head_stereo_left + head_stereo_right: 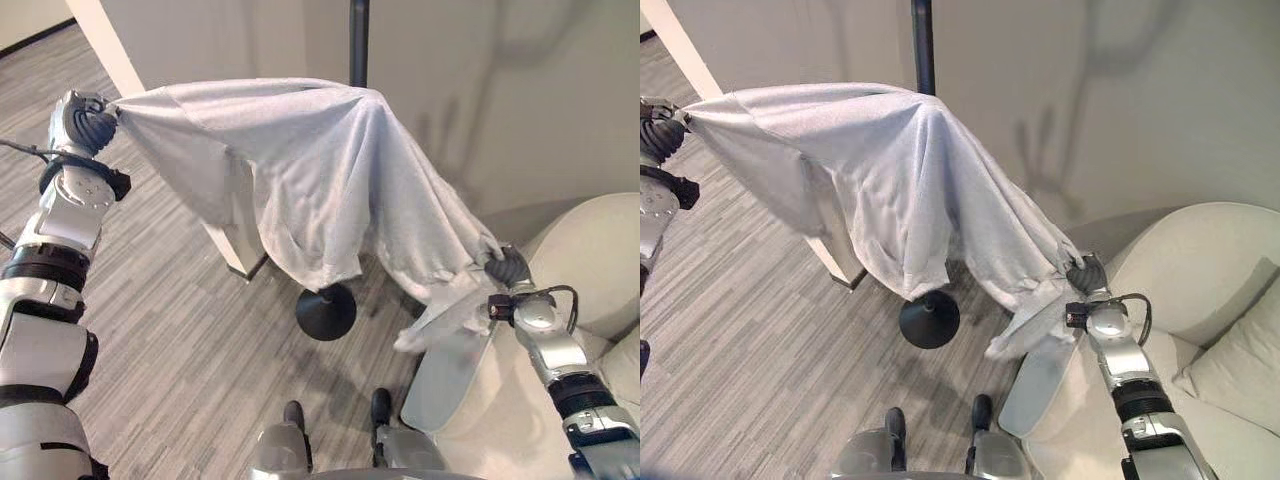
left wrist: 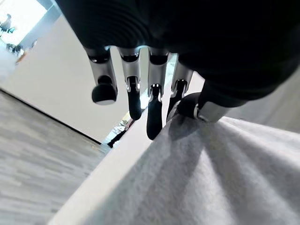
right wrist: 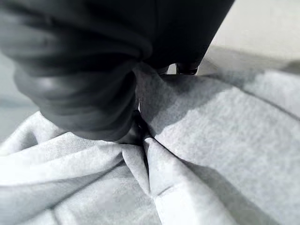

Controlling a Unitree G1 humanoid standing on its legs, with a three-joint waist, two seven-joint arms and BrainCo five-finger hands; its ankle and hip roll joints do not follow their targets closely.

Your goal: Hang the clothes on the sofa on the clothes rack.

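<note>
Soft grey knit garment (image 1: 300,170), draped over black rack pole (image 1: 358,40), pinched by left hand (image 1: 88,122) and right hand (image 1: 507,266)

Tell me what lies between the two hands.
The grey garment spans from left hand to right hand, draped over the rack's black pole, in both eye views.
</note>
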